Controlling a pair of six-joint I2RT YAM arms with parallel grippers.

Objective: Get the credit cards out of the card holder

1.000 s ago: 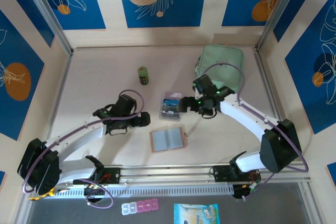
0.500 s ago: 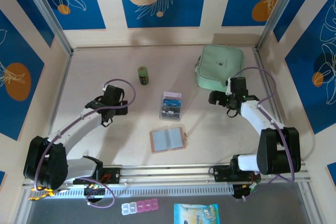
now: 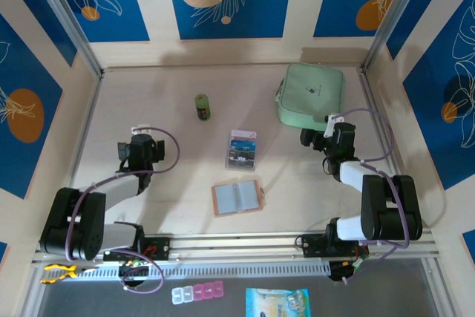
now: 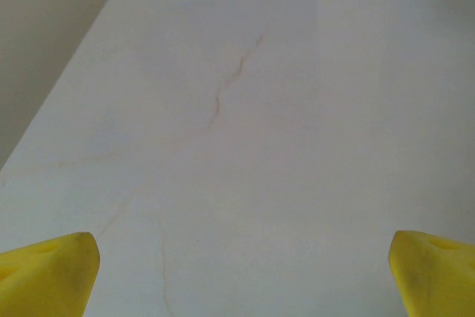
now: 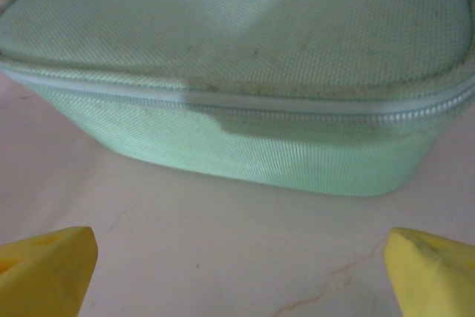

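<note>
My left claw [image 3: 141, 140] hangs released with its jaws spread wide. In its wrist view my two yellow fingertips [image 4: 48, 272] sit in the bottom corners, far apart, over the pale, faintly veined tabletop [image 4: 245, 146]. They touch no object.

My right claw [image 3: 326, 130] is just as slack and wide and grasps nothing. Directly ahead of it, near but apart from the tips, lies the mint-green woven fabric zip pouch [image 5: 245, 72]. The pouch's pale zipper runs across the side that faces me.

The card holder [image 3: 237, 197], a small salmon-pink folding wallet, lies opened flat on the table with its greyish pockets facing up. It sits between my two claws, behind them toward my bases and well apart from both.

The credit cards [image 3: 242, 148], a small cluster of thin rectangular plastic cards printed in blue, dark and white, lie on the table outside the wallet. They are just beyond the wallet without touching it, about level with my claws and roughly midway between them. I cannot tell whether any card sits in the wallet's pockets.

A small dark-green cylinder [image 3: 202, 107] stands upright ahead of my left claw and off to its right, well clear of it.
</note>
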